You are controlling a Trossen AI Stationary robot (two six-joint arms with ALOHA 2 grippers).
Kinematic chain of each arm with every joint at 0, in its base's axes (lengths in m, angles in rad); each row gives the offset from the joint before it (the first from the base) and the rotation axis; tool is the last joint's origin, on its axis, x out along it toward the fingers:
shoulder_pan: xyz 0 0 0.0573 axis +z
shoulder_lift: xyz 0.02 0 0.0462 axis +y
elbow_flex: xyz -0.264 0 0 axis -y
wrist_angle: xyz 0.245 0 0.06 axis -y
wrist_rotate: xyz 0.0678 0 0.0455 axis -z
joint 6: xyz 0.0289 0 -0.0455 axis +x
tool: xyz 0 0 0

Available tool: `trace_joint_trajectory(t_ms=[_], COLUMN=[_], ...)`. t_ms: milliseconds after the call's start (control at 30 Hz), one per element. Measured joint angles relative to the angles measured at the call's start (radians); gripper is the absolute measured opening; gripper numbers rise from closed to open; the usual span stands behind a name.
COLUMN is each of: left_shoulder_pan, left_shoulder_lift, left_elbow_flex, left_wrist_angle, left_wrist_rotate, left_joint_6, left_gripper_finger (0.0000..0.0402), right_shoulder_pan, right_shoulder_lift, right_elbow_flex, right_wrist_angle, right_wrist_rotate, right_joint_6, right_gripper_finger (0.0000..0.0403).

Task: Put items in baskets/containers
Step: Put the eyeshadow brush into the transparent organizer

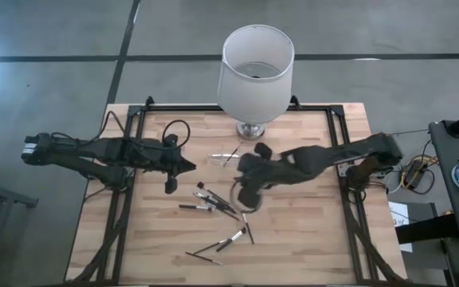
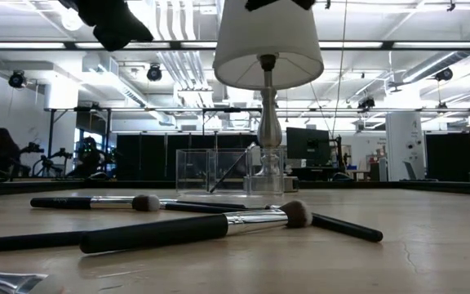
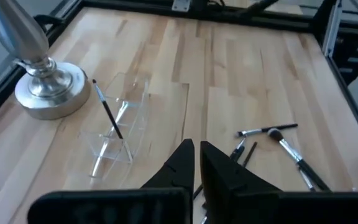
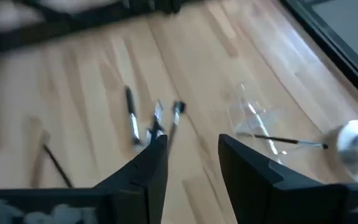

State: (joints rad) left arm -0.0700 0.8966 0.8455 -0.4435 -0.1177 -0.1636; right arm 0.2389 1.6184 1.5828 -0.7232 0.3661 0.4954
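Wood tabletop [image 1: 309, 231]: loose makeup brushes [image 1: 213, 206] just beside open, empty right gripper [image 1: 241, 199], axes mostly across table; clear holder [image 1: 225, 158] with 1 brush near; left gripper [image 1: 188, 166] shut, empty.

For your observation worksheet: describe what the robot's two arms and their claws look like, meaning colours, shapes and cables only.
Both arms are dark, almost black, jointed limbs. Black cables loop along the left arm; the right arm looks bulkier. Each ends in a two-finger claw: both claws have flat, wedge-shaped black fingers.
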Motion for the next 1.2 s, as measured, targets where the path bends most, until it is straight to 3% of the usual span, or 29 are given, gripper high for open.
trace_joint_trajectory(t_ms=[167,400,533,700,900,967,1133,1200], left_shoulder_pan=[0.001,0.003,0.003,0.003,0.005,0.005,0.004,0.004], left_shoulder_lift=[0.002,0.002,0.002,0.005,0.005,0.005,0.005,0.005], left_elbow_flex=[0.000,0.000,0.000,0.000,0.000,0.000,0.000,0.000], left_wrist_angle=[0.084,0.205,0.278,0.355,0.372,0.373,0.374,0.382], left_wrist_rotate=[-0.007,-0.061,-0.126,-0.223,-0.251,-0.251,-0.251,-0.251], left_joint_6=[-0.002,-0.002,-0.037,-0.117,-0.158,-0.181,-0.212,-0.212], left_gripper_finger=[0.0021,0.0021,0.0021,0.0021,0.0021,0.0021,0.0021,0.0021], right_shoulder_pan=[-0.001,-0.001,0.021,0.028,0.027,0.033,0.030,0.029], right_shoulder_lift=[-0.170,-0.375,-0.506,-0.683,-0.853,-0.906,-1.051,-1.101], right_elbow_flex=[-0.205,-0.361,-0.459,-0.599,-0.750,-0.806,-0.989,-1.048], right_wrist_angle=[0.070,0.075,0.072,0.088,0.099,0.139,0.428,0.499], right_wrist_rotate=[0.034,0.081,0.078,-0.011,0.080,0.042,-0.197,-0.231], right_joint_6=[0.029,0.009,-0.075,-0.112,-0.115,-0.169,-0.264,-0.267], right_gripper_finger=[0.0134,0.0134,0.0134,0.0134,0.0134,0.0134,0.0134,0.0134])
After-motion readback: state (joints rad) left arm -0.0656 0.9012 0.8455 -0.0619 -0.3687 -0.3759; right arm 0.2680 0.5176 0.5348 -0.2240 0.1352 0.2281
